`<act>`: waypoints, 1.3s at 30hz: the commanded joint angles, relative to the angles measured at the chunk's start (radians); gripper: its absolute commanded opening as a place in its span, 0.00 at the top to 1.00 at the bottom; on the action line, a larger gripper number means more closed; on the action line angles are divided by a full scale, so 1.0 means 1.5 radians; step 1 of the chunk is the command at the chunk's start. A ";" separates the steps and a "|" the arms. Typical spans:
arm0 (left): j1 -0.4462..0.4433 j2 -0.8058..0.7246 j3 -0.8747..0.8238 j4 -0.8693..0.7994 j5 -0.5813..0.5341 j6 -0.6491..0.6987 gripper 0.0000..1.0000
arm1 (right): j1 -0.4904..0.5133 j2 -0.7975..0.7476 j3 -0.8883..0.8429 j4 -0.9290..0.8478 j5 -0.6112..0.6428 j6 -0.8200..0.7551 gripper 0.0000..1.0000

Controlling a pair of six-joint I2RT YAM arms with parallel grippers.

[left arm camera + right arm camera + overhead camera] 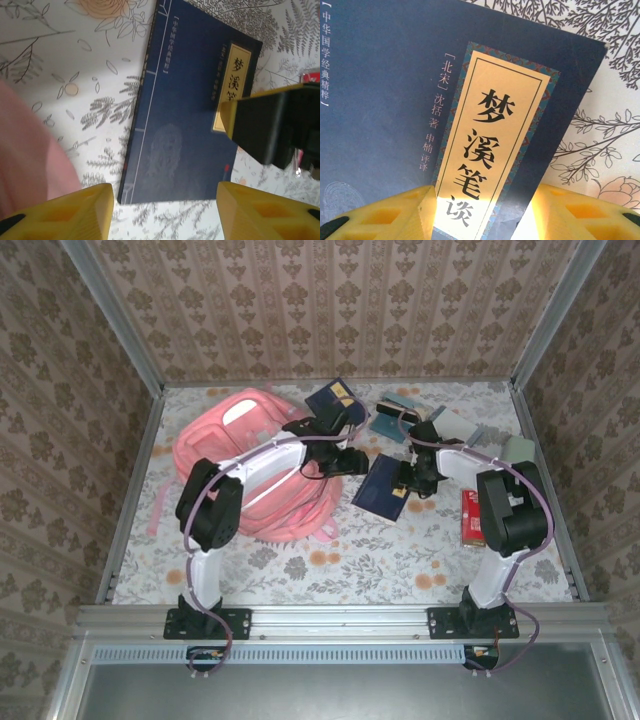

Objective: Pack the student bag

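Observation:
The student bag is a large pink backpack lying on the left half of the table; its pink fabric fills the left edge of the left wrist view. A dark blue book with a yellow title label lies flat just right of the bag. My left gripper hovers at the book's near edge, open with nothing between its yellow fingers. My right gripper hangs low over the book's labelled corner. Its jaws are apart, one finger over the cover.
A second blue book lies behind the bag. Several small items are scattered at the back right. A red packet lies beside the right arm. Patterned walls and a metal frame enclose the flowered tablecloth.

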 commanded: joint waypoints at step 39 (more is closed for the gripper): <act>-0.025 0.176 0.147 -0.080 -0.030 0.044 0.47 | 0.007 -0.058 -0.056 -0.005 -0.027 0.064 0.68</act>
